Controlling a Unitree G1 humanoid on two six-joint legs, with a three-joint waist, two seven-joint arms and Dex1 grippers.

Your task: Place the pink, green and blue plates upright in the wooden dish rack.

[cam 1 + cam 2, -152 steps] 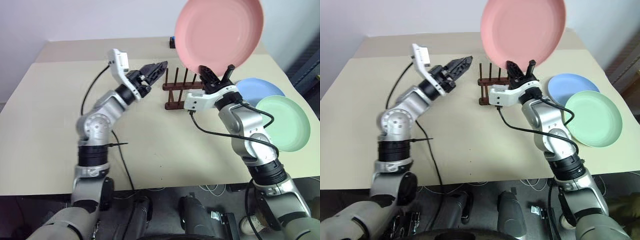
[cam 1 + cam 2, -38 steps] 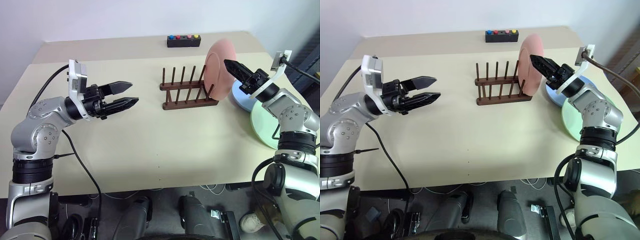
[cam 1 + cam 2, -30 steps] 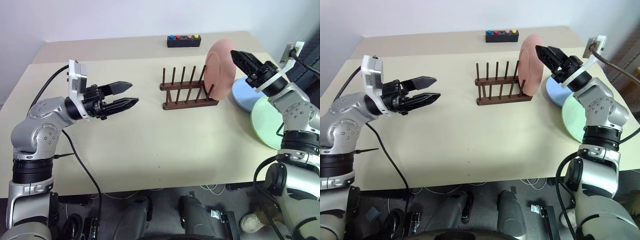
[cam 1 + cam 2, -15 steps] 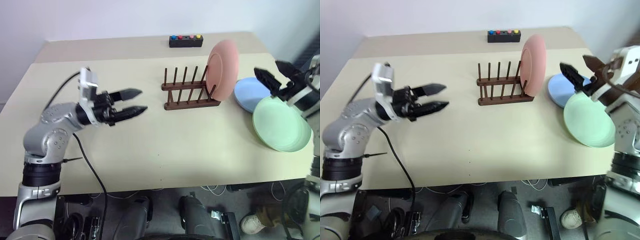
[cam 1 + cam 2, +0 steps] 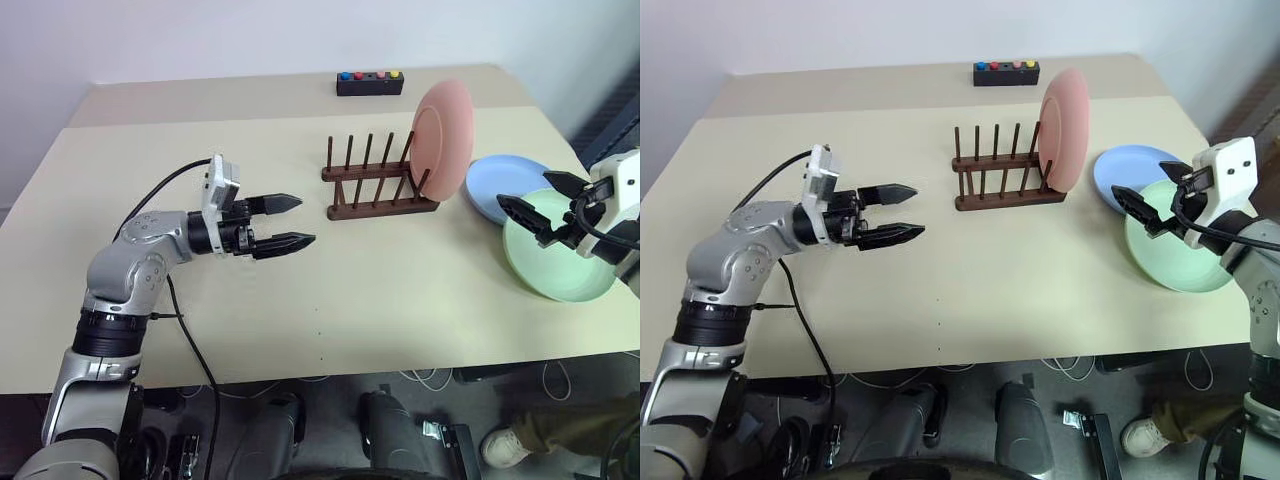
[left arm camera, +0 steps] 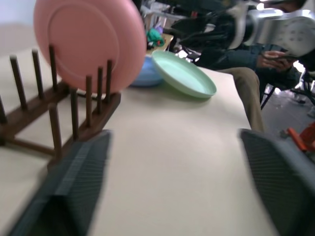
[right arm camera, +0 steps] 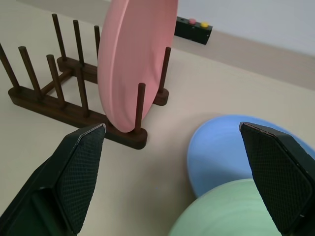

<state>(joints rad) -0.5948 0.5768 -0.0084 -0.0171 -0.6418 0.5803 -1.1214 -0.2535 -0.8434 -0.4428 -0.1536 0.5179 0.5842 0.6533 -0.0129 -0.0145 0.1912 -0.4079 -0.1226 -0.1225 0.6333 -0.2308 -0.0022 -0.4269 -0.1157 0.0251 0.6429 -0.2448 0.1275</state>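
Beige table (image 5: pixel 400 300): holds all items; black button box (image 5: pixel 369 82) at far edge.
L gripper (image 5: pixel 292 222): left-centre over table, fingers spread apart, nothing between them, pointing right toward rack, well short of it.
Wooden dish rack (image 5: pixel 375 190): centre-far, dark brown, two rails w/ upright pegs; left slots empty.
Pink plate (image 5: pixel 443 140): upright in rack's rightmost slot, leaning a bit right, betw. last pegs.
Blue plate (image 5: pixel 500 185): flat on table, right of rack, near pink plate; its near-right edge under green plate.
Green plate (image 5: pixel 555 250): flat, right-near, overlapping blue plate.
R gripper (image 5: pixel 532 204): far right, fingers wide apart, empty, hovering over where blue & green plates meet; can't tell if touching either.
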